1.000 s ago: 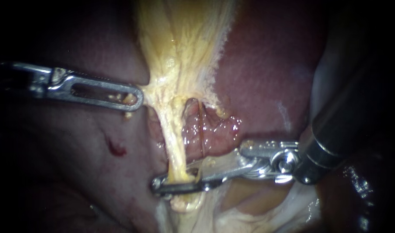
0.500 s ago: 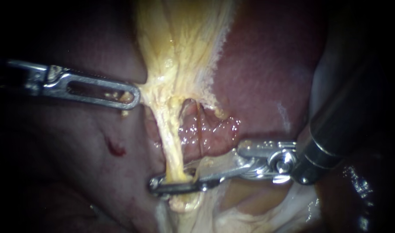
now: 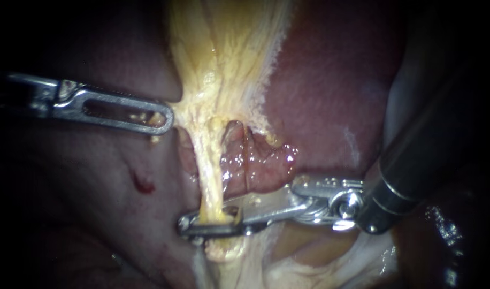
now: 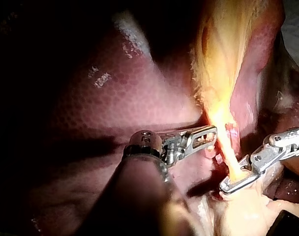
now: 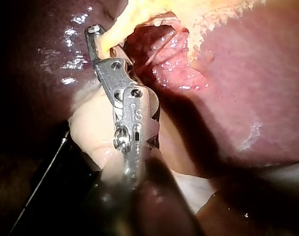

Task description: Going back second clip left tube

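1. The liver (image 3: 320,96) fills the background, dark red and broad. It is the bed everything else is stretched over.

2. Down the middle hangs a fan of yellow tissue (image 3: 223,53), wide at the top and narrowing as it drops. It is drawn taut, and that looks like the whole point of the set-up.

3. In from the right comes the right instrument (image 3: 189,225), with its thick dark shaft low across the field. Its jaws reach right under the fan and stand a narrow gap apart, one on either side of the strand. I judge they are straddling it, not squeezing. That is where you would sit to work on the tube or to slide back off it.

4. From the left, the left instrument (image 3: 167,118) is slimmer. Its jaws are closed on the edge of the yellow tissue where the fan narrows, and yellow flecks show in the slot of the jaw. I read that grip as traction, pulling sideways so the strand below stands clear of the liver.

5. Behind the strand a patch of wet pink tissue (image 3: 261,160) shows through the opened window. The stretch is what exposes it.

6. The left tube (image 3: 210,176) is the pale yellow strand running from the neck of the fan straight down between the right instrument's jaws. It is tight and well presented.

7. I cannot make out a clip on the tube, because the metal of the jaws covers that spot. Any withdrawal needs to come straight back along the shaft so the tips do not snag the strand.
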Controlling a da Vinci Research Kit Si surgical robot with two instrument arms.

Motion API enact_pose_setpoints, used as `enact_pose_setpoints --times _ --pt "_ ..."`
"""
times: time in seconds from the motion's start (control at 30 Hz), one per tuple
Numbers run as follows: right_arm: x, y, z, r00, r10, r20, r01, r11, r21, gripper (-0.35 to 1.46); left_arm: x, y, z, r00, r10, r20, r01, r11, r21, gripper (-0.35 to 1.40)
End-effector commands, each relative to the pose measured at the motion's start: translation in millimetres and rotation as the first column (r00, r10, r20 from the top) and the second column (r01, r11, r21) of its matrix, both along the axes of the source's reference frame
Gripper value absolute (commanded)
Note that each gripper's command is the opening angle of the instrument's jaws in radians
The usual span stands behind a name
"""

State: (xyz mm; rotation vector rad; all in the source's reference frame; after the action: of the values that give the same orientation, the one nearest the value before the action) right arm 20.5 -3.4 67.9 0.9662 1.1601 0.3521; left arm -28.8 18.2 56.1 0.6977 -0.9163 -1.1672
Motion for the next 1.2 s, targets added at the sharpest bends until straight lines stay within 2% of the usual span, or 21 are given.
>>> enact_pose_setpoints --times 0.03,0.1,0.13,0.17,0.27,0.4,0.6,0.73,0.87,1.07,1.2 --pt "0.0 -0.2 0.1 0.9998 0.013 -0.016 -0.013 1.000 0.004 -0.15 0.0 0.0 0.0 1.0000 0.000 0.000 0.000 1.000 0.000 -0.35" --pt "0.3 -0.3 0.2 0.9986 0.036 -0.040 -0.035 0.999 0.017 0.19 0.0 0.0 0.0 1.0000 0.000 0.000 0.000 1.000 0.000 -0.35" --pt "0.4 -0.3 0.2 0.9979 0.046 -0.046 -0.045 0.999 0.019 0.29 0.0 0.0 0.0 1.0000 0.000 0.000 0.000 1.000 0.000 -0.35" --pt "0.6 -0.3 0.2 0.9973 0.057 -0.045 -0.057 0.998 0.018 0.34 0.0 0.0 0.0 1.0000 0.000 0.000 0.000 1.000 0.000 -0.35" --pt "0.7 -0.3 0.2 0.9973 0.058 -0.045 -0.057 0.998 0.017 0.43 0.1 0.0 0.0 1.0000 0.001 0.000 -0.001 1.000 0.000 -0.35" --pt "0.8 -0.3 0.2 0.9964 0.070 -0.048 -0.070 0.998 0.005 0.47 0.1 0.0 0.0 1.0000 0.001 0.000 -0.001 1.000 0.000 -0.35" --pt "1.0 -0.1 0.5 0.9926 0.107 -0.056 -0.113 0.988 -0.105 0.49 0.1 0.0 0.0 1.0000 0.001 0.000 -0.001 1.000 0.000 -0.35" --pt "0.9 0.5 1.2 0.9891 0.129 -0.070 -0.142 0.967 -0.213 0.50 0.1 0.0 0.0 1.0000 0.001 0.000 -0.001 1.000 0.000 -0.35" --pt "0.4 1.4 2.4 0.9853 0.156 -0.070 -0.170 0.937 -0.304 0.50 0.1 -0.1 0.0 1.0000 0.000 0.000 0.000 1.000 0.000 -0.35" --pt "-2.0 2.1 3.8 0.9835 0.166 -0.072 -0.181 0.909 -0.377 0.50 0.1 -0.1 -0.1 1.0000 0.000 0.000 0.000 1.000 0.000 -0.35" --pt "-4.3 2.2 3.0 0.9840 0.154 -0.089 -0.177 0.897 -0.405 0.50 0.1 -0.1 -0.1 1.0000 0.000 0.000 0.000 1.000 0.000 -0.35"
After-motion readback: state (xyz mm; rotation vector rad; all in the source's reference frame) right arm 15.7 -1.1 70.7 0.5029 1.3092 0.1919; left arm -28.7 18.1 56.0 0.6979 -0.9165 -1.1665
